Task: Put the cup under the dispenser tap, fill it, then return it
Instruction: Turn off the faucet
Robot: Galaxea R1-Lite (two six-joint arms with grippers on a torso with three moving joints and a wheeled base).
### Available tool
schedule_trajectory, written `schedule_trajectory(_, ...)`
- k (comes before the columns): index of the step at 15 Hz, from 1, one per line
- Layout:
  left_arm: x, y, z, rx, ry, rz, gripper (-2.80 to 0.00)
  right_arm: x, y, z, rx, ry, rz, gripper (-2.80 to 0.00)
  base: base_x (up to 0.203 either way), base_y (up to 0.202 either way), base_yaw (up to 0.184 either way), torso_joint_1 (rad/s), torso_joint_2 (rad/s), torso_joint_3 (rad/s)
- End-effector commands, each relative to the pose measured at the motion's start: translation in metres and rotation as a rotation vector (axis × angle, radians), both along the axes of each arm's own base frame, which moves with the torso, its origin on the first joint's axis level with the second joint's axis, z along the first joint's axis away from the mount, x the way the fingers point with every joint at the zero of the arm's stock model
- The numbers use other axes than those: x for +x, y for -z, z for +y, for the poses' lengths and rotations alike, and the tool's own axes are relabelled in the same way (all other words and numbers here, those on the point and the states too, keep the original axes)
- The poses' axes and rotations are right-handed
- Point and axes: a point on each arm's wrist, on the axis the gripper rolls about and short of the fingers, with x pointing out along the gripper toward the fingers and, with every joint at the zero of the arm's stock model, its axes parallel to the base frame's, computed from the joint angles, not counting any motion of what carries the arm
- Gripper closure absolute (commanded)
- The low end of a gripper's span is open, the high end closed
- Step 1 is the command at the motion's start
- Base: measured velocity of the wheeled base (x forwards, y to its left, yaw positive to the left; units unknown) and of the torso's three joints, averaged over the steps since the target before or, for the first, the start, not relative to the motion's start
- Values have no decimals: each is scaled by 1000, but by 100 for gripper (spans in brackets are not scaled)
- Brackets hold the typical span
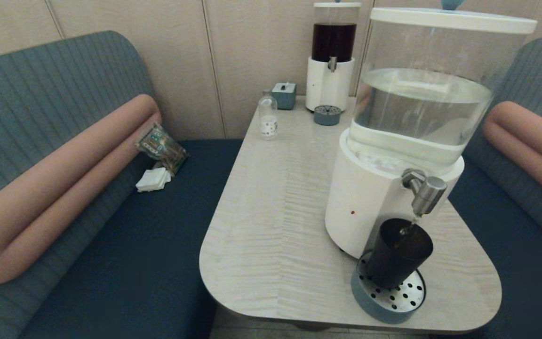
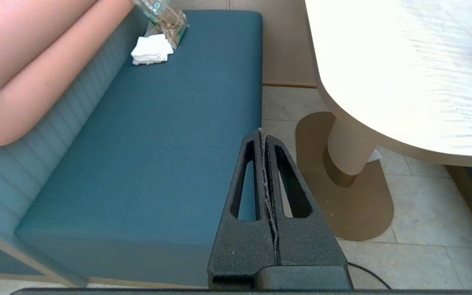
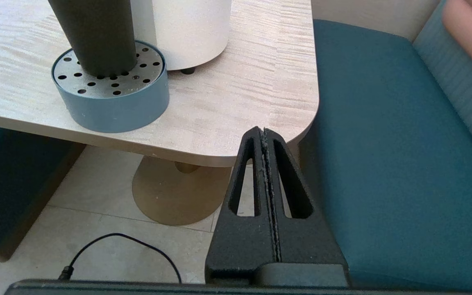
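Farthest left, the left gripper [image 2: 264, 139] hangs below the tabletop [image 1: 275, 197] level, over the blue bench seat [image 2: 158, 143] beside the table's pedestal; its two fingers are pressed flat together with nothing between them, and it looks parked. On that seat, up near the backrest, lie a folded white napkin [image 1: 153, 180] and a clear packet [image 1: 161, 147], both well clear of the work.

Moving across the tabletop, a small clear bottle [image 1: 267, 117] with a white label stands near the far left edge, with a small grey box [image 1: 284, 95] and the dark-liquid dispenser [image 1: 332, 52] along the far edge. None of these belongs to the job.

Toward the near right corner stands the large dispenser [image 1: 393, 155], its clear tank holding water. The cup [image 1: 398, 254] sits upright on the round perforated drip tray [image 1: 367, 294] at the dispenser's foot, directly below the dispenser tap [image 1: 425, 190]. A thin glint between spout and cup mouth looks like a stream of water, so filling seems to be under way, though how full the cup is cannot be read through its dark wall.

Farthest right, the right gripper [image 3: 264, 137] is off the table, just past the near right corner and below its edge, over the floor beside the other bench; its fingers are likewise closed tight on nothing.

So placing is done and filling seems in progress. Left to do, by my reading: stop the flow, grasp the cup, and carry it back to its spot on the tabletop
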Motion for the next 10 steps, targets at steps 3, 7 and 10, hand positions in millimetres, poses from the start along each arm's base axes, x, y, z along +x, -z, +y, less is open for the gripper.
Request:
schedule_trajectory(3, 0, 0, 0, 19, -4, 5, 0, 0, 0, 0, 0, -1, 0, 0, 0, 0, 0, 0, 0, 0)
schedule_trajectory(7, -8, -25, 0, -2, 9, -61, 0, 0, 0, 0, 1, 0, 0, 0, 0, 0, 0, 0, 0, 0)
schedule_trajectory(10, -17, -89, -1, -72, 72, -141, 0, 0, 0, 0, 1, -1, 0, 0, 0, 0, 0, 0, 0, 0)
